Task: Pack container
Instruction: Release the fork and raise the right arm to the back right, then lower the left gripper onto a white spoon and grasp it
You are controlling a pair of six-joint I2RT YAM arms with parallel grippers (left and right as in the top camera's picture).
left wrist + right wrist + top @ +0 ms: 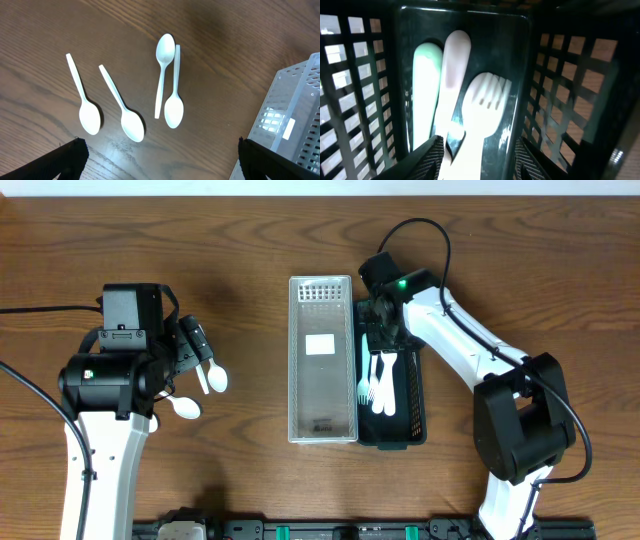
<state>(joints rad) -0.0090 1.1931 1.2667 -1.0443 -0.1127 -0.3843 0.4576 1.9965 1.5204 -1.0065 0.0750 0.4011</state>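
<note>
Overhead, your right claw (pixel 379 332) is sitting part-open over forks (pixel 378 390) in the basket (pixel 415 402); your left claw (pixel 198 356) is hovering wide above four spoons (pixel 132 125) awaiting packing.

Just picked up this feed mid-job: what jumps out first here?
The right gripper is down inside the black basket, right of centre, with a white fork between its fingers beside other white cutlery. On the left, four white spoons lie loose on the wooden table under the open left gripper. Between the two sits a clear tray with no cutlery in it.
</note>
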